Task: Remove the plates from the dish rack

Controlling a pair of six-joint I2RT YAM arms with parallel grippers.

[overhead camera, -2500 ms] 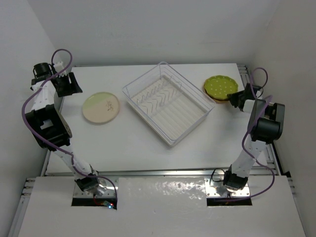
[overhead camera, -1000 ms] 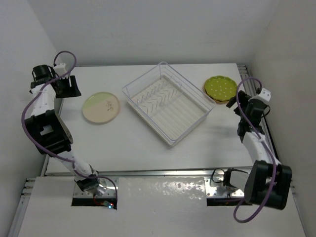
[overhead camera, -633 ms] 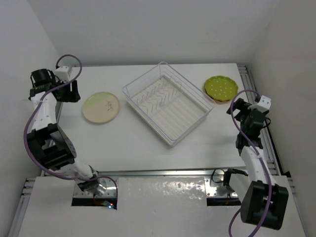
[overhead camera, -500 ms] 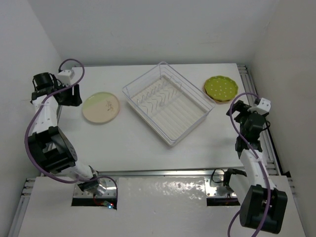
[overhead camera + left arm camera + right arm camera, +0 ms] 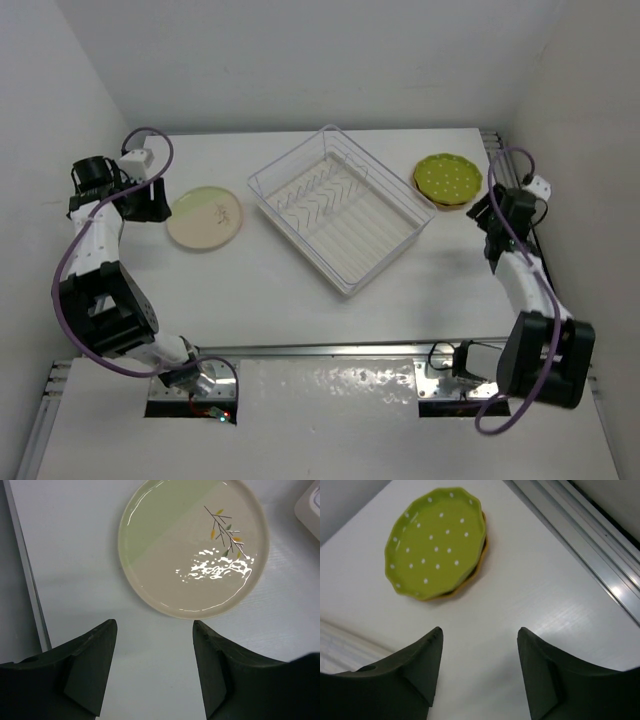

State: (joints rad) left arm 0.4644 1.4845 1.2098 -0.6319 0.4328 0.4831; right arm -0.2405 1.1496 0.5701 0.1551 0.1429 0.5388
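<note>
Your left pincer [image 5: 152, 672] and right pincer [image 5: 479, 672] gape empty. Expect plates [image 5: 192, 550] stiff, slick, breakable; grip the rim.

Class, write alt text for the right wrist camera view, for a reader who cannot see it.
A scalloped green plate with white dots sits stacked on an orange-yellow plate on a white table. In the foreground the right gripper stands open and empty, clear of the plates; a metal rail runs along the right.

White table [image 5: 250, 290] with an aluminium rail [image 5: 580, 540] along its right edge, plain white walls [image 5: 300, 60] behind
</note>
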